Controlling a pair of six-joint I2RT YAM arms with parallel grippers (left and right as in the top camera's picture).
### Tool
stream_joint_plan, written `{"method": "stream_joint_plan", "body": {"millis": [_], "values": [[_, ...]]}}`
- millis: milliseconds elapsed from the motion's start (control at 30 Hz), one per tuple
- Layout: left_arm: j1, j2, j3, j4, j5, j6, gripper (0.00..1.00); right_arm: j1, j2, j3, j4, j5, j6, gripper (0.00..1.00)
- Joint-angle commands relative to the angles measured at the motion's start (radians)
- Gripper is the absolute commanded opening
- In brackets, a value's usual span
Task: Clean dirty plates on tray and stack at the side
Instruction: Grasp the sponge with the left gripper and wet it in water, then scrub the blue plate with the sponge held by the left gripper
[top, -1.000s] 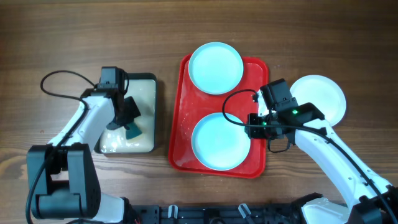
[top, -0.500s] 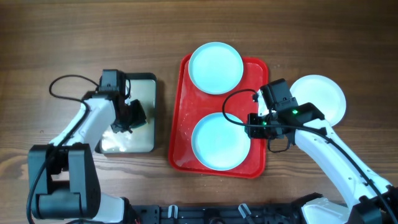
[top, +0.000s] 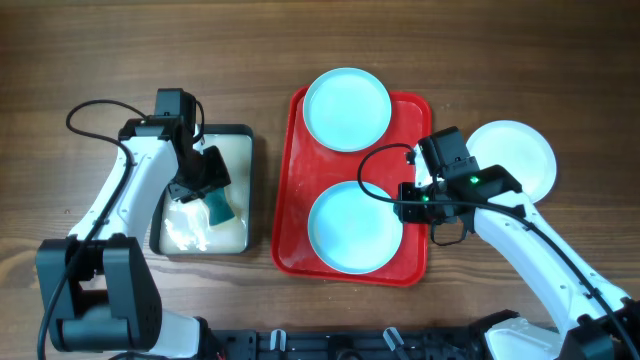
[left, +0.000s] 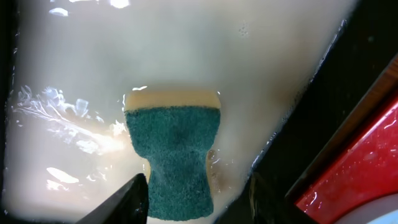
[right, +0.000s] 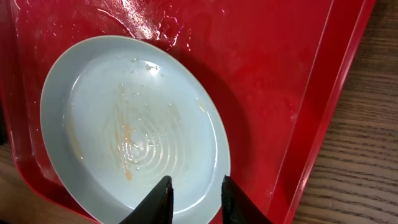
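The red tray (top: 288, 190) holds two pale blue plates, one at the far end (top: 346, 108) and one at the near end (top: 350, 230). The near plate (right: 124, 124) carries orange smears and water. My right gripper (top: 408, 200) (right: 196, 190) is part open over that plate's right rim, one finger inside it and one outside. The white plate (top: 515, 155) lies on the table to the right of the tray. My left gripper (top: 207, 188) (left: 196, 199) is half open above a teal and yellow sponge (top: 218, 208) (left: 174, 143) in pale water.
A smaller black-rimmed tray (top: 245, 190) of pale soapy water (left: 186, 50) stands left of the red tray, with a narrow gap between them. Its dark rim (left: 348, 93) and the red tray's edge (left: 373, 162) show in the left wrist view. Bare wooden table surrounds everything.
My left gripper has swung about inside the black-rimmed tray with the sponge, and the sponge shows again below it. The water is rippled. The right arm and plates have not moved.
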Motion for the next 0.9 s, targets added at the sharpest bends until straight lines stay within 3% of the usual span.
{"method": "stream_joint_plan", "body": {"millis": [0,200,233,367,433,567,800,867], "values": [[-0.001,0.014,-0.032,0.008,-0.016,0.003,0.37,0.003,-0.011,0.019,-0.001,0.009,0.008,0.27],[-0.002,0.015,-0.248,0.170,-0.011,-0.029,0.27,0.003,-0.011,0.019,-0.009,0.009,0.008,0.35],[-0.002,0.015,-0.247,0.173,-0.011,-0.026,0.04,0.003,-0.011,0.019,-0.011,0.009,0.008,0.36],[-0.002,0.011,-0.153,0.129,-0.025,-0.018,0.04,0.003,-0.008,0.019,-0.023,0.105,0.161,0.36],[-0.002,0.009,-0.045,0.062,-0.037,0.031,0.04,-0.008,0.002,0.019,-0.020,0.095,0.161,0.35],[-0.002,0.009,0.093,-0.032,-0.037,0.037,0.04,-0.030,0.059,0.019,0.012,-0.024,-0.003,0.35],[-0.105,0.009,0.224,-0.134,-0.029,0.094,0.04,-0.040,0.185,0.019,0.069,-0.137,-0.074,0.34],[-0.181,0.010,0.226,-0.123,0.068,0.093,0.04,-0.040,0.207,0.019,0.085,-0.112,-0.071,0.35]]}}
